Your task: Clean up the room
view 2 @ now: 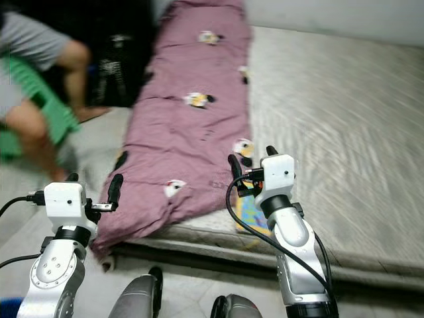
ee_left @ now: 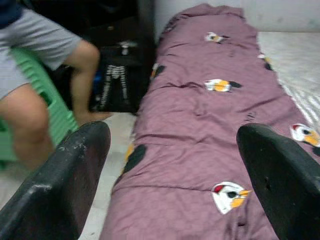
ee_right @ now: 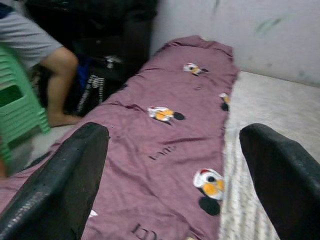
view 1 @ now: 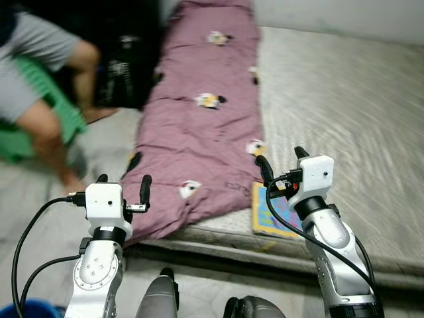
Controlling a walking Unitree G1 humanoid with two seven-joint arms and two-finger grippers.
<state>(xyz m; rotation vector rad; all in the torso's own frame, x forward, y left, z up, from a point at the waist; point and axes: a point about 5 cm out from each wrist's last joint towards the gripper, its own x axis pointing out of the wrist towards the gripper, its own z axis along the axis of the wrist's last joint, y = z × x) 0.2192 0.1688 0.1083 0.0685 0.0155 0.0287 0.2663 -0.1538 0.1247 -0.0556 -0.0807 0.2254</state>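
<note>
Black fingers stand spread apart on both of our arms, and neither pair holds anything. Our left gripper is raised in front of us, just off the near left corner of the bed, with its fingers pointing forward over the lower end of a mauve blanket. Our right gripper is raised at about the same height, over the near edge of the mattress, just beside the blanket's right border. Below and slightly behind that gripper, a flat, colourful book with a blue cover and yellow edge lies on the mattress close to its front edge, partly hidden by our right wrist.

Through both wrist cameras we look along the parted fingers at the blanket, which is printed with small bird figures in white, orange and black. It runs lengthwise down the left side of the bed, from the pale wall at the far end to the near corner, where it droops over the side toward the floor. The rest of the mattress, to the right, is covered in a grey-beige sheet.

To the left of the bed a person in grey shorts sits on a green plastic stool, bare feet on the floor. Beyond their legs is a dark bag with white markings.
</note>
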